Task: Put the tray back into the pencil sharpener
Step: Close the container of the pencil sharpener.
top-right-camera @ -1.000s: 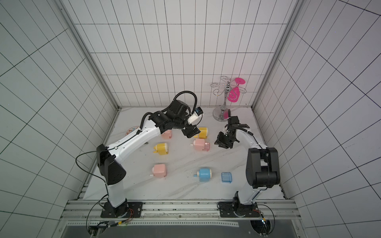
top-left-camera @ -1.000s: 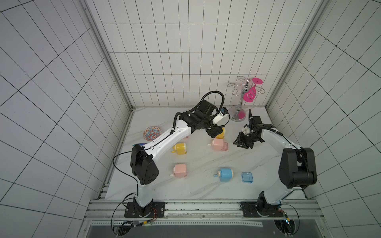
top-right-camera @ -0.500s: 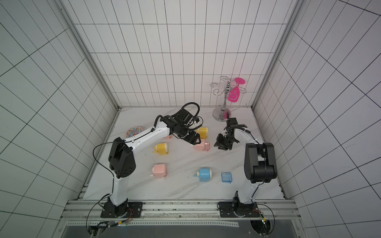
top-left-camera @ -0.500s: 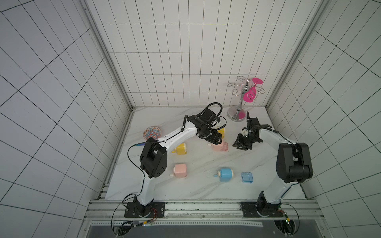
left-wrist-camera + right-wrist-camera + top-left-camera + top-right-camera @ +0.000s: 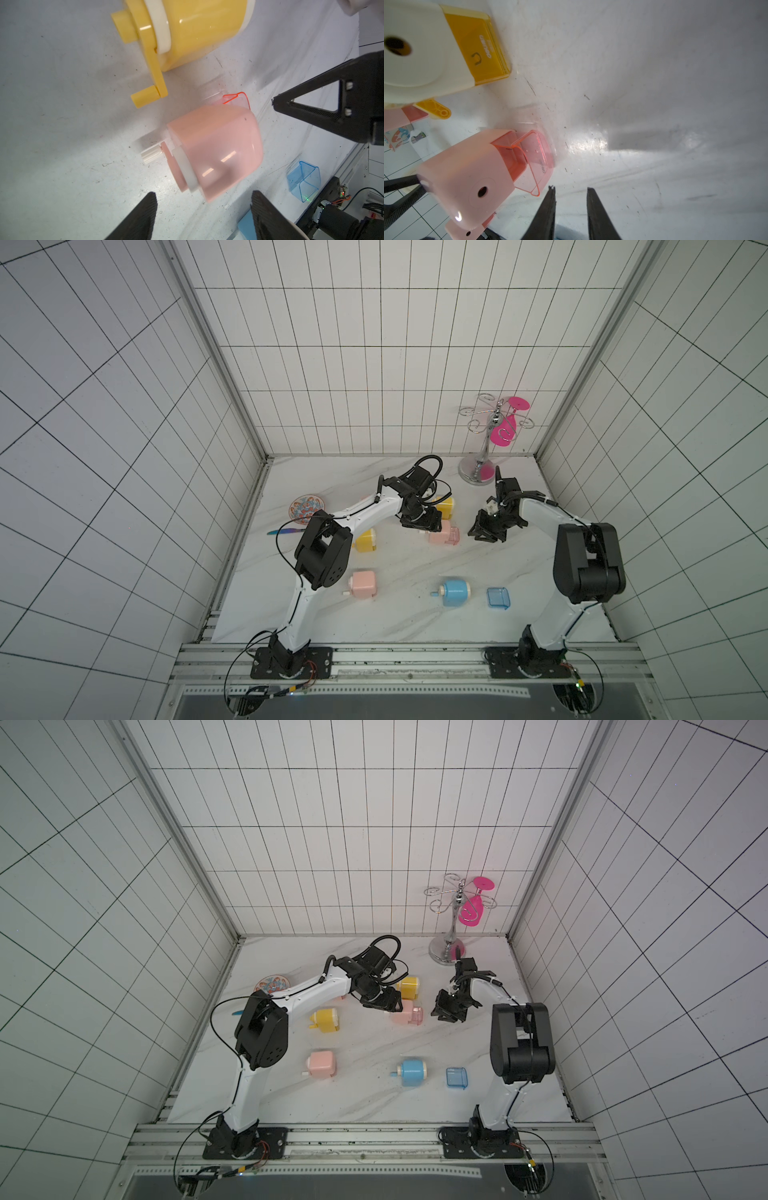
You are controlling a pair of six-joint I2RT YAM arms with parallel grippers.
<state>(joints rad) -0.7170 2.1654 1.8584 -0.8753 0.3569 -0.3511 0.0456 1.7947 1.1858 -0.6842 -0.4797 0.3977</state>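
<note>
Your left gripper (image 5: 422, 524) has dropped to the pink sharpener (image 5: 216, 149), fingers apart. Your right gripper (image 5: 571, 193) hovers right of its half-inserted tray (image 5: 533, 166), narrowly apart.

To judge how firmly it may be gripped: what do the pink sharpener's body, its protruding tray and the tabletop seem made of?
Pink sharpener body: opaque plastic, apparently, smooth and glossy; light streaks reflect on it.
Tray: clear pink-tinted plastic; one sees through its walls.
Tabletop: white, grey-veined, shiny; marble look, stone or laminate cannot be told.
</note>
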